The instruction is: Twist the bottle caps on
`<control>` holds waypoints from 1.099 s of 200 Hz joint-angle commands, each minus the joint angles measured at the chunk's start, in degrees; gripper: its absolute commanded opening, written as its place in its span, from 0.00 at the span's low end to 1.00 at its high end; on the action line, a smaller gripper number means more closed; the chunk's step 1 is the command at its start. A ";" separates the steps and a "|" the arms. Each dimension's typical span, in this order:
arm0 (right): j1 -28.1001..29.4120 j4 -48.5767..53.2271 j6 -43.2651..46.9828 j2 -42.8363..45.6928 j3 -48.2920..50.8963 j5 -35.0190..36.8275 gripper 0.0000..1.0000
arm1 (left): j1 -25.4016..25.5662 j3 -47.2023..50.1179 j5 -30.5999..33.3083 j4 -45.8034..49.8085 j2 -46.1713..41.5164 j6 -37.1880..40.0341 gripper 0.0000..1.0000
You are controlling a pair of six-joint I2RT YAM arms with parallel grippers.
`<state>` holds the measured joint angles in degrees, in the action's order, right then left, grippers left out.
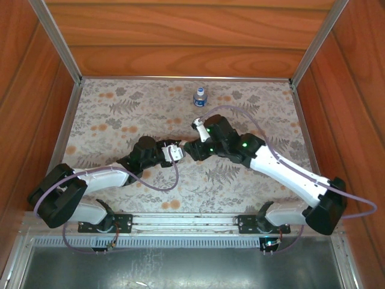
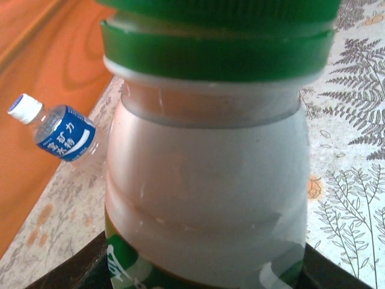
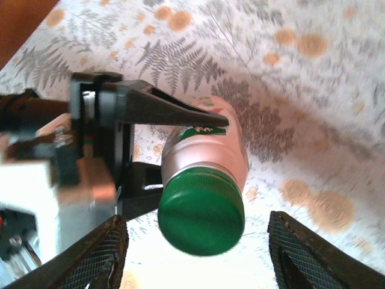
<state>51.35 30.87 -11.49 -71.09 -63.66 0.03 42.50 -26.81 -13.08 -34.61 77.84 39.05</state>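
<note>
Closest to the left wrist lens is the white bottle (image 2: 204,198), its shoulder and neck looming large, with the dark green cap (image 2: 216,54) seated on the neck at 12 o'clock; whether the cap is screwed fully home cannot be told. Both black fingers of the left end effector (image 1: 178,152) are closed on the bottle's labelled body, one on each side, as the right wrist view shows.

From that same view the green cap faces the lens, and the right end effector (image 3: 197,221) is open: its two mesh-faced fingers (image 3: 102,259) stand at 8 and 4 o'clock of the cap, each with a clear gap to it, touching nothing.

Seen from above, the two end effectors meet near the middle of the flower-patterned bench (image 1: 120,108). Well apart from them, at 12 o'clock and near the bench's far edge, the clear bottle (image 1: 200,96) with the blue label stands upright, a small pale cap (image 2: 25,107) on its neck.
</note>
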 commanded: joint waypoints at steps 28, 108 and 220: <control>-0.02 5.08 36.06 5.55 1.36 -2.32 0.67 | 0.40 0.38 -3.44 0.49 -1.33 1.05 0.51; 0.05 8.98 57.89 -4.06 -6.13 -0.73 0.69 | 0.43 0.48 -6.78 0.68 -1.53 1.00 0.51; 0.02 7.78 52.06 -5.74 -5.96 -5.94 0.31 | 0.44 0.34 -6.98 0.94 -1.33 0.69 0.51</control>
<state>51.35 39.20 43.05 -76.95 -69.08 -3.29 42.50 -26.65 -18.46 -34.02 77.21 38.98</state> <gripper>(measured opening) 0.420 0.515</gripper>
